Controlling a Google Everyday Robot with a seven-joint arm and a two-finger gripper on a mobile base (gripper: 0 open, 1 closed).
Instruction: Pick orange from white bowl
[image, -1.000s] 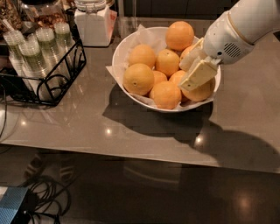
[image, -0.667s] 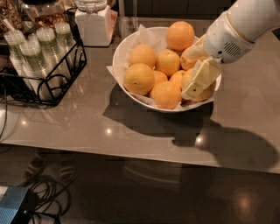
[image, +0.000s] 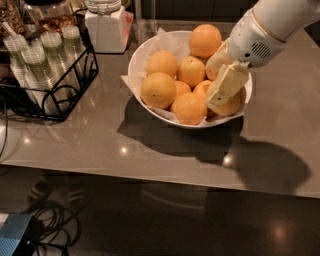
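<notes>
Hardly anything had shifted since a second earlier: the cream-coloured two-finger gripper (image: 223, 88) on its white arm (image: 267, 30) still hung low over the right side of the wide, shallow, glossy white bowl (image: 133, 67), perhaps a touch higher than before. I saw its tip lying against the fruit at the bowl's right edge, but I could not tell whether it was clenched or released.

My target was the orange at the bowl's right edge, by the gripper's fingers; the largest, paler yellowish orange with a small dark stem dimple (image: 158, 90) sat at the front left of the bowl, on the opposite side of the pile from the gripper and untouched by it. Smaller, deeper-orange smooth fruits (image: 205, 40) crowded behind and beside it, touching it. Crinkled white paper lining (image: 165, 39) poked over the rim at the back left.

The bowl stood on a glossy grey countertop (image: 100, 145). To its left was a black wire rack (image: 75, 82) holding stacked clear plastic cups (image: 35, 60), and behind that stood a square white lidded jar (image: 106, 27).
</notes>
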